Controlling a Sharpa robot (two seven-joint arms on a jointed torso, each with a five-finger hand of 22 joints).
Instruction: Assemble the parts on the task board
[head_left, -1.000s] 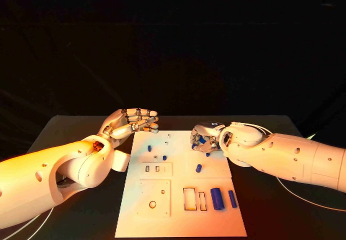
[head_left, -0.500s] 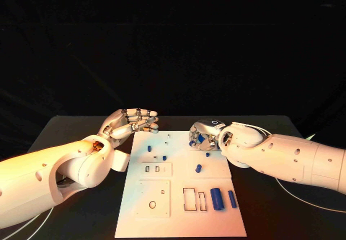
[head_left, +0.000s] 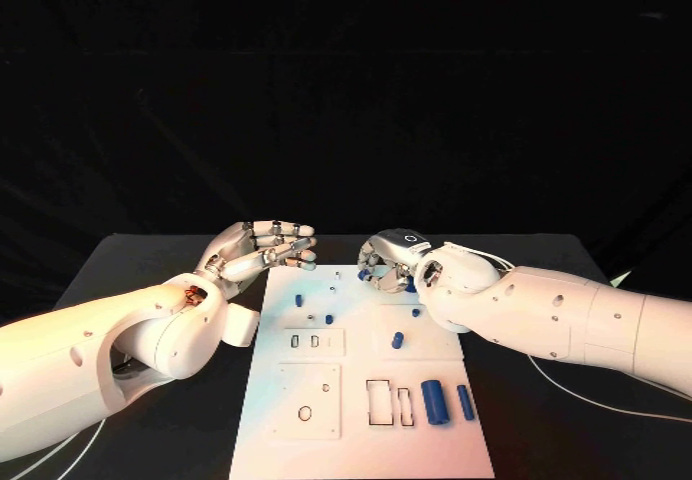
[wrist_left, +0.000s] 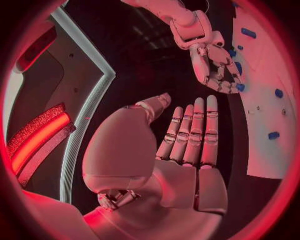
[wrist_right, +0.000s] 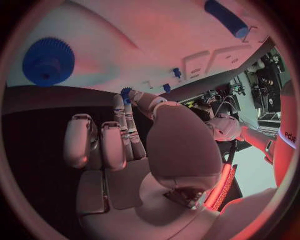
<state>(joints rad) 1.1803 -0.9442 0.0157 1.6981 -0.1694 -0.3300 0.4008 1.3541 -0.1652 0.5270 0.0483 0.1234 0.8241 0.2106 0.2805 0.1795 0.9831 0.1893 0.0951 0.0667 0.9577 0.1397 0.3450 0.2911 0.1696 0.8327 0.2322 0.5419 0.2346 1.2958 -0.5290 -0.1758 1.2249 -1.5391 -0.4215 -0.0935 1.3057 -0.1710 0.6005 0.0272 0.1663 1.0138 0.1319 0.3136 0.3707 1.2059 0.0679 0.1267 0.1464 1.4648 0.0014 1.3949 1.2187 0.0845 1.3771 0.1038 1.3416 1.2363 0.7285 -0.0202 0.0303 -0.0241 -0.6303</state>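
Both arms have smooth white shells built from rounded, bulbous segments, dotted with small dark screw holes. The left arm (head_left: 101, 345) shows a gap at one joint with dark inner mechanism visible. A thin pale cable trails under each forearm. The right arm (head_left: 577, 320) ends in a rounded wrist housing. The left hand (head_left: 267, 245) and right hand (head_left: 387, 262) are silver metal with segmented fingers and dark seams between segments.

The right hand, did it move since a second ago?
Yes. The right hand slid toward the far left part of the white board, a small blue part pinched in its fingertips. The left hand and the other blue parts stayed put.
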